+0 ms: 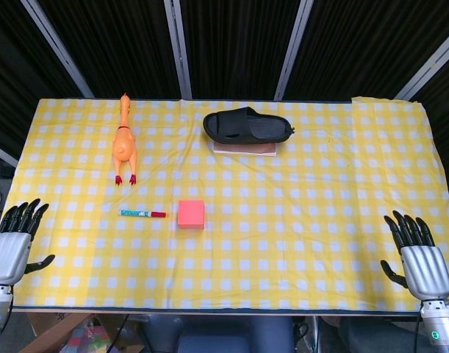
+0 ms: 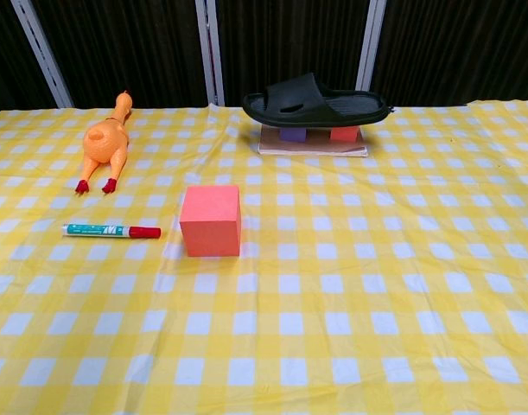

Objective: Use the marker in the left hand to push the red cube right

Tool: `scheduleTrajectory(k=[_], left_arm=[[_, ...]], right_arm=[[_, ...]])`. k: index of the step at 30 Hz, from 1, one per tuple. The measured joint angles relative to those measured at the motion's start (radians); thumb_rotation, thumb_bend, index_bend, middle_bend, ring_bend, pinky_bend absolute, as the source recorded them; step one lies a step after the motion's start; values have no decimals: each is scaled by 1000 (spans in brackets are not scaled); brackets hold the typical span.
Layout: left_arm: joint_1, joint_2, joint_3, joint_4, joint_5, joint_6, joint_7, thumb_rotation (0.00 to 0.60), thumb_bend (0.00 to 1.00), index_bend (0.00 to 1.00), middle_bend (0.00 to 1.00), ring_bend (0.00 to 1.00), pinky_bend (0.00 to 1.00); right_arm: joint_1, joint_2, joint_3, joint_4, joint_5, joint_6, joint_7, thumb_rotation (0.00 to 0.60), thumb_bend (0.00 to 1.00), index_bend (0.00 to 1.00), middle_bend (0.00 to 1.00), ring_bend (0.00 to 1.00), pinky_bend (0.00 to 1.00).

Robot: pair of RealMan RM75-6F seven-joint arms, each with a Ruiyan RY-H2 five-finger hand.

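Observation:
The red cube (image 1: 191, 214) (image 2: 211, 220) stands on the yellow checked tablecloth near the middle. Just left of it the marker (image 1: 142, 214) (image 2: 111, 231) lies flat, its red cap pointing at the cube with a small gap between them. My left hand (image 1: 12, 243) hangs at the table's front left corner, fingers spread, holding nothing, well away from the marker. At the front right corner my right hand (image 1: 419, 258) is likewise spread and empty. Neither hand shows in the chest view.
An orange rubber chicken (image 1: 124, 141) (image 2: 104, 144) lies at the back left. A black slipper (image 1: 247, 125) (image 2: 316, 103) rests on small blocks on a board (image 2: 313, 145) at the back centre. Dark curtains hang behind the table.

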Motion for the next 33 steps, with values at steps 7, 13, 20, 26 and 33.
scheduleTrajectory(k=[7,13,20,26,33], left_arm=[[-2,2,1,-2,-2,-6,1,600,87,0,0,0,0],[-18,0,-7,-3,-11,-30,-3,600,87,2,0,0,0],[-79,-20,-48,-8,-64,-114,7,600,157,245,59,0,30],[-174,-93,-113,11,-172,-218,90,600,238,413,103,0,56],[-289,-219,-176,59,-327,-314,227,600,252,447,104,0,56]], right_arm=[[0,1,0,-3,0,0,1,600,353,0,0,0,0],[0,-2,1,-1,1,0,-4,600,354,0,0,0,0],[1,-2,2,-2,4,-2,-2,600,354,0,0,0,0],[1,0,0,0,1,-4,4,600,355,0,0,0,0],[0,4,-1,-1,0,-3,16,600,354,0,0,0,0]])
